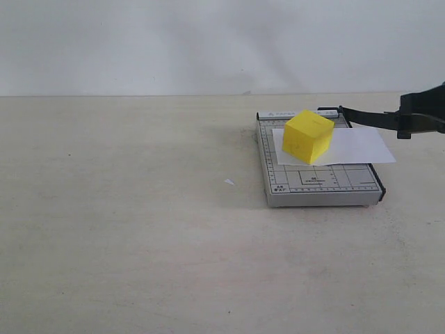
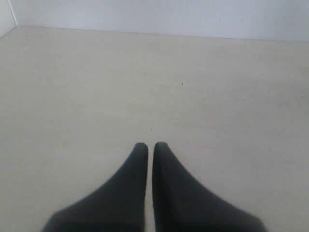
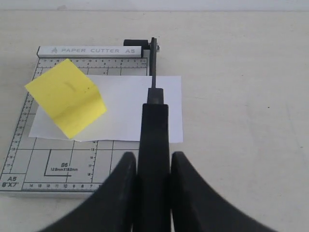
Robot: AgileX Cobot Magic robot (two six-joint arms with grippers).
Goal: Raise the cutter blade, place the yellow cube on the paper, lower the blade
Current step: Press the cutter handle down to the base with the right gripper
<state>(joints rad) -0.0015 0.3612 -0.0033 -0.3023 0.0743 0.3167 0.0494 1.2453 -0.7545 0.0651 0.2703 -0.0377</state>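
Pale beige tabletop [image 1: 139, 243], plain white wall [image 1: 208, 42] behind; yellow cube [image 1: 308, 136] on paper [image 1: 361, 146].

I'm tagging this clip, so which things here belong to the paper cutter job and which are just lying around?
Job in hand: cutter blade, raised, held by the right gripper with jaws shut on its handle; yellow cube, sitting on the paper; grey cutter board.
Lying about: small white scrap on the table; left gripper, idle, jaws together.
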